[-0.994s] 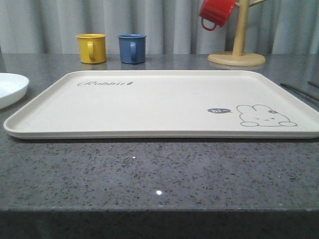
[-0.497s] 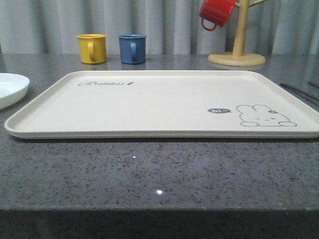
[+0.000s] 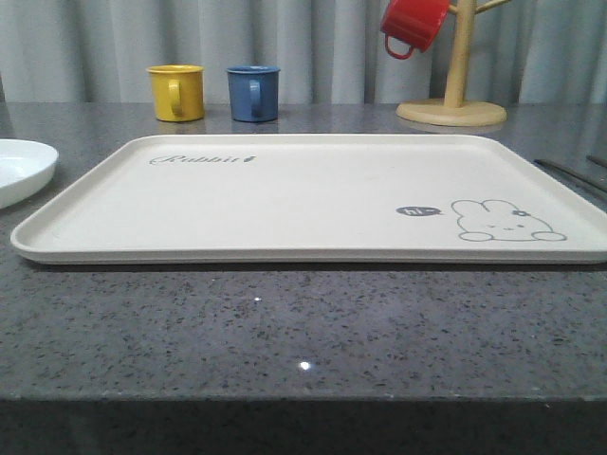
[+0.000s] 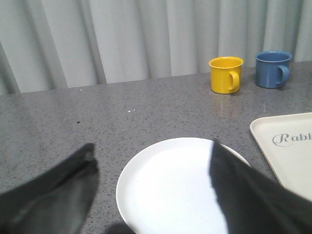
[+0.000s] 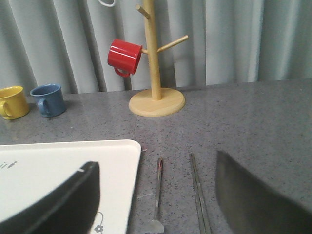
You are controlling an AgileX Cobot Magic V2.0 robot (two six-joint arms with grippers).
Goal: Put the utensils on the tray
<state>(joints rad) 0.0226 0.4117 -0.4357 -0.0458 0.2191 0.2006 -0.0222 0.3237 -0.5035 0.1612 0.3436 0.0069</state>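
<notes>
Tray bare; utensils lie beside it on the tabletop.
Right claw gapes over a handled utensil and chopsticks; left claw open too. Centre on one, pinch low.

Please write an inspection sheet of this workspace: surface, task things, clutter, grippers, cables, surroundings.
Surface: grey speckled counter, dry.
Job's things: cream tray holds no cutlery; one slim utensil and chopsticks lie on the counter beside the tray's right edge.
Clutter: white plate left of the tray; yellow mug and blue mug behind it; red mug hanging on the wooden mug tree.
Grippers: left gripper open above the plate; right gripper open above the utensils; both empty.
Cables: nothing seen.
Surroundings: grey curtain.
</notes>
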